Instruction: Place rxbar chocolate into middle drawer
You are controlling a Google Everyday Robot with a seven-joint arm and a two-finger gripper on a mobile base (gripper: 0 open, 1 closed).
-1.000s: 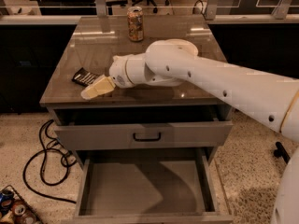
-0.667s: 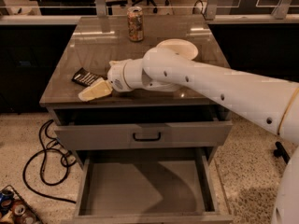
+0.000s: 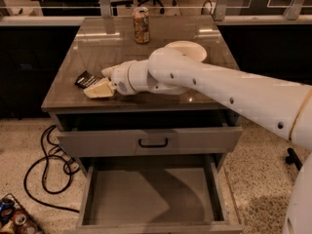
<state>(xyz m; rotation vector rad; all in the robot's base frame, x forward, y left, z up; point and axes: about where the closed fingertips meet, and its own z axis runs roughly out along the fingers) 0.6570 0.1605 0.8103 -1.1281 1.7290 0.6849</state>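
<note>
Claw at flat black rxbar chocolate.

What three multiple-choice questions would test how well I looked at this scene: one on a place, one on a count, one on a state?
1. Where does the rxbar chocolate lie?
A) on the left side of the cabinet top
B) on the right side of it
C) on the floor

2. How many cans stand on that top?
A) three
B) two
C) one

3. The middle drawer is:
A) shut
B) pulled open, floor bare
C) pulled open, holding the bar

Answers:
1 A: the black wrapper lies by the left edge, beside the gripper.
2 C: a single drink can stands at the back.
3 B: its grey floor shows with nothing on it.
</note>
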